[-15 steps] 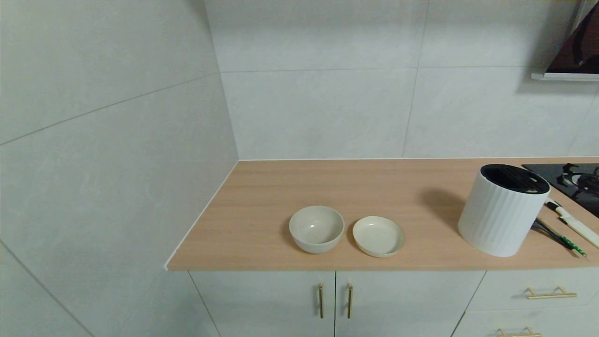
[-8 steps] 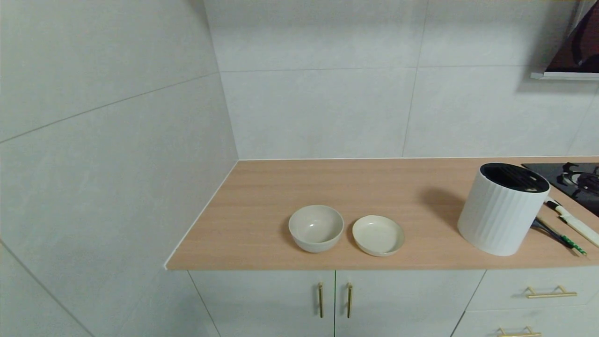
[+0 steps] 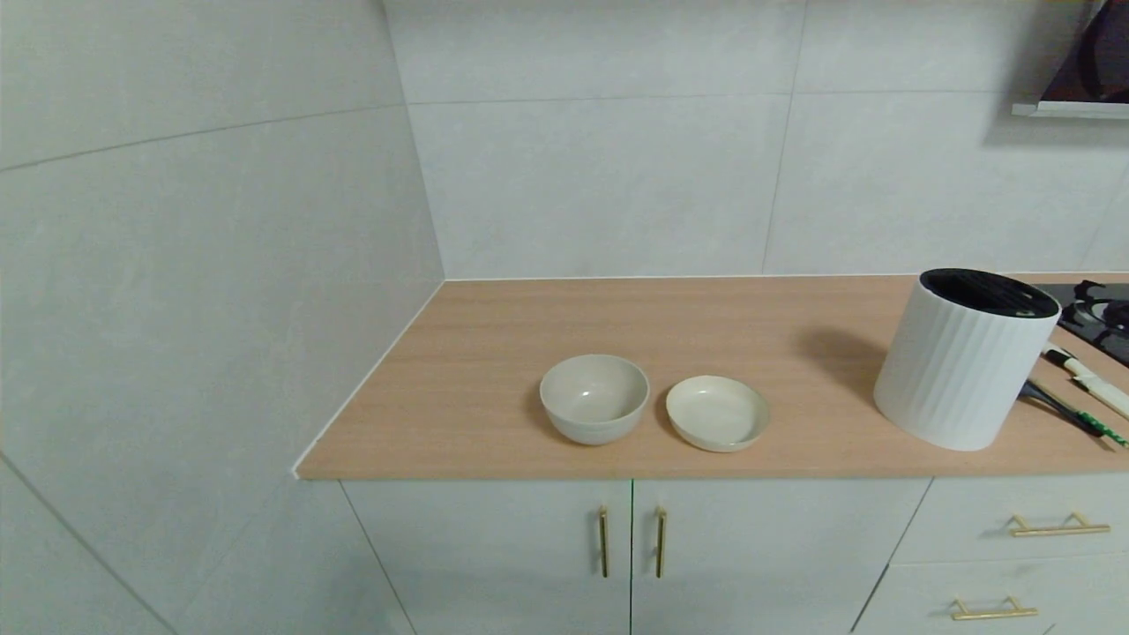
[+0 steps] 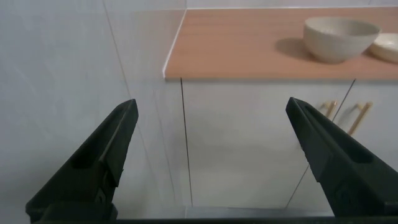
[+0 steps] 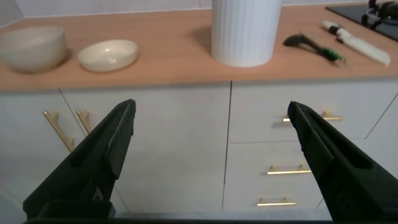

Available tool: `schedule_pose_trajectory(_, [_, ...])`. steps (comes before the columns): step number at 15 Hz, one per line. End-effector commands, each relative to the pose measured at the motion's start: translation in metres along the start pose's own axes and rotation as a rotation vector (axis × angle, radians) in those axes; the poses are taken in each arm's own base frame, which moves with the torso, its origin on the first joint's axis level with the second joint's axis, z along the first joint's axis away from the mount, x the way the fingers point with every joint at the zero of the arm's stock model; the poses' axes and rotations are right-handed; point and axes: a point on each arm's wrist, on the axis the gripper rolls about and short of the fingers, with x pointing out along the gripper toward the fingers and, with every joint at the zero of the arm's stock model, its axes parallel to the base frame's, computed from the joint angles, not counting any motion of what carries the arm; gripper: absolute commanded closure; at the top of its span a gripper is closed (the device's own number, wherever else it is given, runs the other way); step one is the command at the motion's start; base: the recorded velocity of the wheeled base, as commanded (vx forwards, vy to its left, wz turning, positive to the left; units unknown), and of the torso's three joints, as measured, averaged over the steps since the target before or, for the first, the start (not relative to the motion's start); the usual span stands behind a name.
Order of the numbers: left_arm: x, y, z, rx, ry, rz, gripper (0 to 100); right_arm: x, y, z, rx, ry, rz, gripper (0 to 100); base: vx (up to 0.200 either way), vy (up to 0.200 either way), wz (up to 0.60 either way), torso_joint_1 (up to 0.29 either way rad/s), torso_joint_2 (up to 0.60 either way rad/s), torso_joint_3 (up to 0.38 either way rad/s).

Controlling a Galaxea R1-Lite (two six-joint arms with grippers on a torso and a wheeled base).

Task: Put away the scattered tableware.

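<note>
Your left gripper [image 4: 211, 104] hangs wide open and empty below the counter [image 3: 494, 344], facing the cabinet doors [image 3: 529, 547]. Raise it too close and its fingers could strike the overhang. On the counter, the bowl [image 3: 594, 399] sits just beside the shallow dish [image 3: 716, 412], both near the front edge, so a grab at one may nudge the other off. Further right, the ribbed white holder [image 3: 966, 357] crowds the utensils [image 3: 1063, 408] lying beside it, inviting a knock. Your right gripper [image 5: 211, 104] hangs equally open, holding nothing.

Cream bowl [image 3: 594, 399], cream plate [image 3: 716, 412], ribbed white holder [image 3: 964, 362]
</note>
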Motion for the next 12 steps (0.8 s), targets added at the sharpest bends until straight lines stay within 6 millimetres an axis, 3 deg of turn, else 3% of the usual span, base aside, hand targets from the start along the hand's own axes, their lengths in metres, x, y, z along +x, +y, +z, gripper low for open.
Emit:
schedule_pose_trajectory(1, [0.0, 0.0, 0.0, 0.0, 0.0, 0.001, 0, 0.0001, 0.0, 0.0, 0.0, 0.002, 0.0, 0, 0.0, 0.0, 0.0, -0.251, 0.55, 0.3])
schedule_pose_trajectory(12, [0.0, 0.0, 0.0, 0.0, 0.0, 0.001, 0, 0.0001, 0.0, 0.0, 0.0, 0.002, 0.0, 0, 0.0, 0.0, 0.0, -0.228, 0.52, 0.292])
